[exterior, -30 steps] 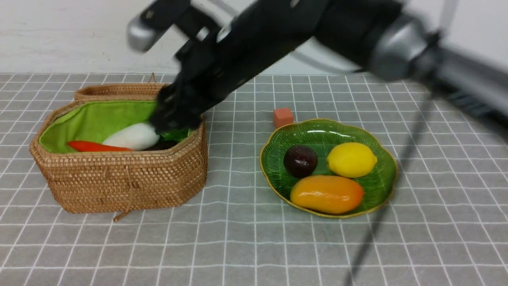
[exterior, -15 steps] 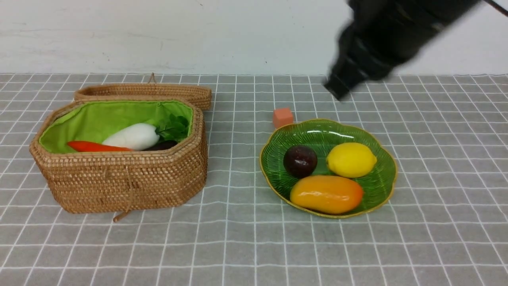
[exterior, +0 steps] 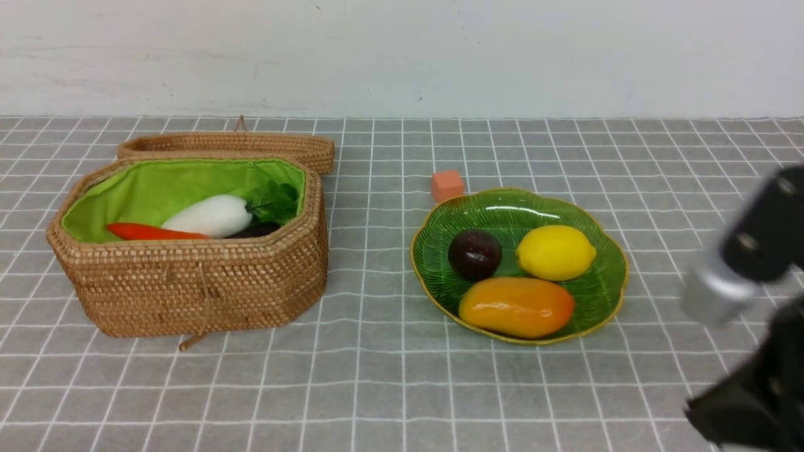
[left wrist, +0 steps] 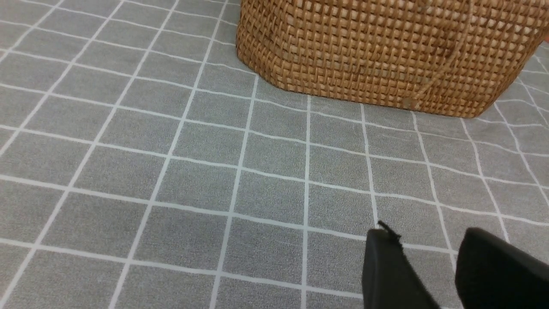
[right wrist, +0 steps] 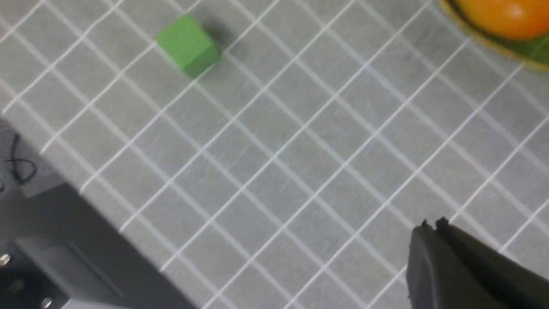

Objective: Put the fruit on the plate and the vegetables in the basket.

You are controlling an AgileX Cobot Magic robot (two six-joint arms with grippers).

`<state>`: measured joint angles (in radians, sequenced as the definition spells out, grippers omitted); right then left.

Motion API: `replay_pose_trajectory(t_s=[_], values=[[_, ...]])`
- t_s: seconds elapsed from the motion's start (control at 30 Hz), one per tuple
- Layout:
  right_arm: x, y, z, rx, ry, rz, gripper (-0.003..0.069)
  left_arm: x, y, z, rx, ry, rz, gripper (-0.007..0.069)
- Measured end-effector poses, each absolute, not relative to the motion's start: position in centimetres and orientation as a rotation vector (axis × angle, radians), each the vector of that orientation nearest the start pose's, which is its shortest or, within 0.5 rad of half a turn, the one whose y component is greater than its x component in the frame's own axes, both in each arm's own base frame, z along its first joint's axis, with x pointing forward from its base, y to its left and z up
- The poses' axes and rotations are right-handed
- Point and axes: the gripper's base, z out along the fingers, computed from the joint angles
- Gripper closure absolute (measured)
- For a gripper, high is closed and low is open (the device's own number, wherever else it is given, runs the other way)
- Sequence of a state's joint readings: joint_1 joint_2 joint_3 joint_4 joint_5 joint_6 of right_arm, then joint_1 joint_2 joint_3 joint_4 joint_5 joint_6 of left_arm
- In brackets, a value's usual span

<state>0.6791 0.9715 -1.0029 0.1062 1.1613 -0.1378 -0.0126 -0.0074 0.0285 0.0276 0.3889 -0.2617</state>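
Nothing to read anywhere in these views: no words, labels, brand marks, numbers or signs on anything in sight
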Motion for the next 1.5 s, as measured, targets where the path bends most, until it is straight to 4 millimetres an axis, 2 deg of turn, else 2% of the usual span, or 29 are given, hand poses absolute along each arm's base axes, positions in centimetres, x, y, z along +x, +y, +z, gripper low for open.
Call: replay_pose_trajectory(t_s=[0.17, 0.4, 0.5, 0.6, 0.67, 0.7, 0.73, 0.8, 0.93, 0.97, 1.07, 1.1, 1.2, 1.33, 1.5], values=[[10.3, 9.6, 35.3, -1.046, 2.451, 0.342, 0.0669, 5.2, 0.0, 16.9, -0.219, 1.884, -0.16, 0.0386], [9.6, 8.6, 35.8, -1.029, 2.397, 0.305, 0.0666, 5.2, 0.0, 16.9, -0.219, 1.884, -0.16, 0.0386], [9.4, 7.3, 36.8, -0.938, 2.297, 0.253, 0.0666, 5.2, 0.0, 16.9, -0.219, 1.884, -0.16, 0.0386], [8.3, 5.0, 38.0, -0.749, 2.208, 0.227, 0.0665, 5.2, 0.0, 16.9, -0.219, 1.884, -0.16, 0.0386], [7.4, 3.5, 38.6, -0.58, 2.083, 0.196, 0.0662, 5.2, 0.0, 16.9, -0.219, 1.884, -0.16, 0.0386], [7.3, 3.4, 38.6, -0.564, 2.069, 0.193, 0.0662, 5.2, 0.0, 16.9, -0.219, 1.884, -0.16, 0.0386], [6.6, 2.4, 38.5, -0.433, 1.947, 0.161, 0.0661, 5.2, 0.0, 16.9, -0.219, 1.884, -0.16, 0.0386], [5.9, 1.6, 37.6, -0.302, 1.819, 0.126, 0.0659, 5.2, 0.0, 16.9, -0.219, 1.884, -0.16, 0.0386], [4.4, 0.4, 32.0, -0.114, 1.663, 0.018, 0.0656, 5.2, 0.0, 16.9, -0.219, 1.884, -0.16, 0.0386], [4.1, 0.3, 31.5, -0.101, 1.636, 0.007, 0.0655, 5.2, 0.0, 16.9, -0.219, 1.884, -0.16, 0.0386], [3.8, 0.0, 27.2, -0.028, 1.577, -0.059, 0.0655, 5.2, 0.0, 16.9, -0.219, 1.884, -0.16, 0.0386], [4.1, -0.1, 25.7, -0.013, 1.584, -0.072, 0.0655, 5.2, 0.0, 16.9, -0.219, 1.884, -0.16, 0.0386], [4.8, -0.3, 22.8, 0.007, 1.648, -0.088, 0.0654, 5.2, 0.0, 16.9, -0.219, 1.884, -0.16, 0.0386], [5.3, -0.5, 17.8, 0.044, 1.83, -0.107, 0.065, 5.2, 0.0, 16.9, -0.219, 1.884, -0.16, 0.0386], [5.2, -0.6, 17.3, 0.065, 1.869, -0.121, 0.0644, 5.2, 0.0, 16.9, -0.219, 1.884, -0.16, 0.0386]])
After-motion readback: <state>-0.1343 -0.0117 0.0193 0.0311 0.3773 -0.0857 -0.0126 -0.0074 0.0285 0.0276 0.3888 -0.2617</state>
